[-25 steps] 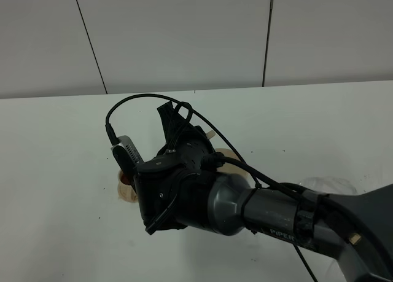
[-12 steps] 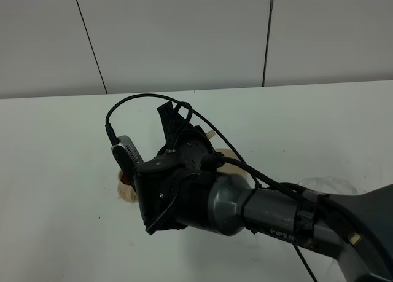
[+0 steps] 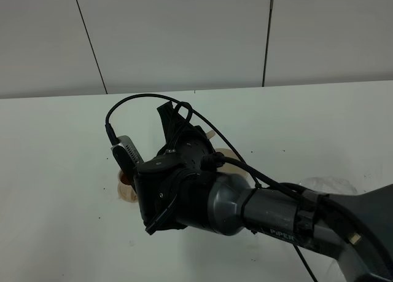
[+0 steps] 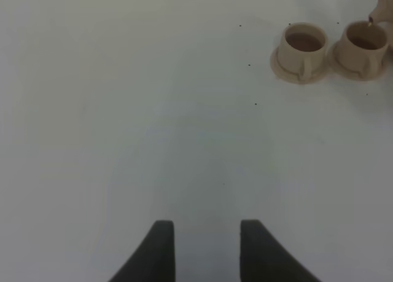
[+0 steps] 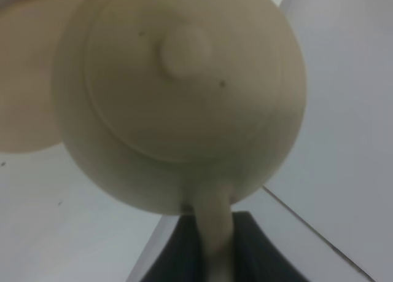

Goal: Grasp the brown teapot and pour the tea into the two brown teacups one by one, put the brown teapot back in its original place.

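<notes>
White table (image 4: 123, 122) lies under it all, and the right gripper (image 5: 215, 248) is clamped hard on the straight handle of the teapot (image 5: 178, 97), likely because a hold there lets the wrist tip the spout down. The pot's lid faces the wrist camera, and the spout tip seems to show just above the second cup (image 4: 363, 45), which stands close beside the first cup (image 4: 303, 43). Both hold dark tea, so the pour looks nearly done and the return not yet made. The left gripper (image 4: 207, 248) hangs parted and empty over bare table, well apart from the cups, probably to stay clear of the pouring arm.
</notes>
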You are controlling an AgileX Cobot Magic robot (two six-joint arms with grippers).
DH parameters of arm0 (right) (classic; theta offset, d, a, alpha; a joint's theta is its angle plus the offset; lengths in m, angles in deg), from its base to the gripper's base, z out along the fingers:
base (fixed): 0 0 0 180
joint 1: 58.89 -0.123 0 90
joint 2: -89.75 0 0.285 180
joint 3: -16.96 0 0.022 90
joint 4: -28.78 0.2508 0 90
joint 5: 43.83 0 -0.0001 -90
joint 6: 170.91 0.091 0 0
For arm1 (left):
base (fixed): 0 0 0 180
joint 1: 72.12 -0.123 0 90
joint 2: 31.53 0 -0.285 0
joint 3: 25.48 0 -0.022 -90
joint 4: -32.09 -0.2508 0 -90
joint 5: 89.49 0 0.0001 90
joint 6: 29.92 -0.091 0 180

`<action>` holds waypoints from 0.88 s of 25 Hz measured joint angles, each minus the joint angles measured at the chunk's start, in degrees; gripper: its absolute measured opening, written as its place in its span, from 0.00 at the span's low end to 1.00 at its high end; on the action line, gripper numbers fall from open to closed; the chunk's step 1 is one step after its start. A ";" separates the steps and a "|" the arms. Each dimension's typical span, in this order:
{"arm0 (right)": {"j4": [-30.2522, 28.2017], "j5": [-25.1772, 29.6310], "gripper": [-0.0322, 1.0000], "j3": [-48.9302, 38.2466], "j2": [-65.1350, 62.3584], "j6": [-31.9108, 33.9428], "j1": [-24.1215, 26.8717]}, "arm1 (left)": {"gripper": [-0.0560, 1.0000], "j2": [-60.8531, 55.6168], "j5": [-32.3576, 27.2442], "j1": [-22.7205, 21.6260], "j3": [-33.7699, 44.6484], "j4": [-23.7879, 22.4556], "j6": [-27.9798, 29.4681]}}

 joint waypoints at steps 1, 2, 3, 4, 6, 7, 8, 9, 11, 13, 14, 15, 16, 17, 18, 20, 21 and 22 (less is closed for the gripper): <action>0.00 0.00 0.12 0.00 0.00 0.00 0.00 | 0.36 0.00 0.00 0.00 0.00 0.00 0.00; 0.00 0.00 0.12 0.00 0.00 0.00 0.00 | 0.36 0.00 0.00 0.00 0.00 0.00 0.00; 0.00 0.00 0.12 0.00 0.00 0.00 0.00 | 0.36 0.00 0.00 0.00 0.00 0.00 0.00; 0.00 0.00 0.12 0.00 0.00 0.00 0.00 | 0.36 0.00 0.00 0.00 0.00 0.00 0.00; 0.00 0.00 0.12 0.00 0.00 0.00 0.00 | 0.36 0.00 0.00 0.00 0.00 0.00 0.00; 0.00 0.00 0.12 0.00 0.00 0.00 0.00 | 0.36 0.00 0.00 0.00 0.00 0.00 0.00; 0.00 0.00 0.12 0.00 0.00 -0.02 0.00 | 0.36 0.00 0.00 0.00 0.00 0.00 0.00; 0.00 0.05 0.12 0.00 0.00 -0.07 0.00 | 0.36 0.00 0.00 0.00 0.00 0.00 0.00; 0.00 0.05 0.12 0.00 0.00 -0.19 0.00 | 0.36 0.00 0.00 0.00 0.00 0.00 0.00; 0.00 0.10 0.12 0.00 0.00 -0.47 0.00 | 0.36 0.00 0.00 0.00 0.00 0.00 0.00; 0.05 0.10 0.12 0.00 0.00 -0.55 0.00 | 0.36 0.00 0.00 0.00 0.00 0.00 0.00; 0.05 0.10 0.12 0.00 0.00 -0.60 0.00 | 0.36 0.00 0.00 0.00 0.00 0.00 0.00; 0.05 0.11 0.12 0.00 0.00 -0.67 0.00 | 0.36 0.00 0.00 0.00 0.00 0.00 0.00; 0.05 0.11 0.12 0.00 0.00 -0.68 0.00 | 0.36 0.00 0.00 0.00 0.00 0.00 0.00; 0.05 0.11 0.12 0.00 0.00 -0.74 0.00 | 0.36 0.00 0.00 0.00 0.00 0.00 0.00; 0.05 0.16 0.12 0.00 0.00 -1.06 0.00 | 0.36 0.00 0.00 0.00 0.00 0.00 0.00; 0.05 0.16 0.12 0.00 0.00 -1.27 0.00 | 0.36 0.00 0.00 0.00 0.00 0.00 0.00; 0.05 0.16 0.12 0.00 0.00 -1.45 0.00 | 0.36 0.00 0.00 0.00 0.00 0.00 0.00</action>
